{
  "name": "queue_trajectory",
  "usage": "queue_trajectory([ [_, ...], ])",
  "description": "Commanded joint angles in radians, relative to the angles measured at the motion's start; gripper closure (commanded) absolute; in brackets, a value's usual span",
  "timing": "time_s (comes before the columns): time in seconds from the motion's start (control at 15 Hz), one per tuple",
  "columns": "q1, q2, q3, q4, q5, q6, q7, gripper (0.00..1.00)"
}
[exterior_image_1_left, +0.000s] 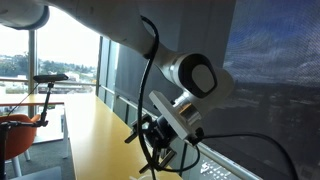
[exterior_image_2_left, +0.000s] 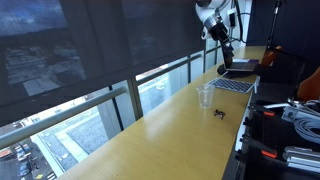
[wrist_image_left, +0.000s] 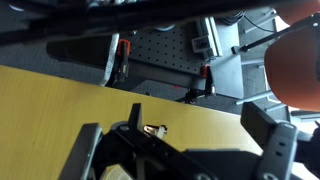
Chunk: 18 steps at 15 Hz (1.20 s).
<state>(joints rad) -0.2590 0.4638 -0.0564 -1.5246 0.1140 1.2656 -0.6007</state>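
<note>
The arm (exterior_image_2_left: 212, 12) is hanging high over the long yellow bench (exterior_image_2_left: 150, 140), with its jaws angled down toward a small dark object. In the wrist view the two fingers (wrist_image_left: 88, 152) are standing wide apart at the bottom of the picture, so the jaws are spread and gripping nothing.

The small dark object (exterior_image_2_left: 220, 112) is lying on the bench near the edge, well below the jaws and apart from them. In the wrist view the same small dark object (wrist_image_left: 155, 130) is showing on the yellow surface between the two fingers, though it is too small to tell what it is. A clear cup (exterior_image_2_left: 205, 96) is standing upright just beside it, a little further from the edge, and the laptop is lying beyond the cup.

Past the bench edge in the wrist view, two red clamps (wrist_image_left: 125, 62) are standing against a perforated panel (wrist_image_left: 160, 48). A pile of cables (exterior_image_2_left: 300, 125) is lying beside the bench in an exterior view.

In an exterior view the arm's wrist (exterior_image_1_left: 190, 78) is filling the foreground, with black cables looping around it, while the bench (exterior_image_1_left: 85, 130) is running along the tall windows (exterior_image_1_left: 60, 45) toward an orange chair (exterior_image_1_left: 14, 135).
</note>
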Motion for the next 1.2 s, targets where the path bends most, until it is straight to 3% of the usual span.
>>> queue_trajectory([
  [0.0, 0.011, -0.1, 0.017, -0.063, -0.06, 0.085, -0.132, 0.0],
  [0.67, 0.085, -0.229, 0.04, -0.338, -0.115, 0.417, -0.524, 0.0],
  [1.13, 0.13, -0.301, 0.038, -0.49, -0.278, 0.55, -0.762, 0.0],
])
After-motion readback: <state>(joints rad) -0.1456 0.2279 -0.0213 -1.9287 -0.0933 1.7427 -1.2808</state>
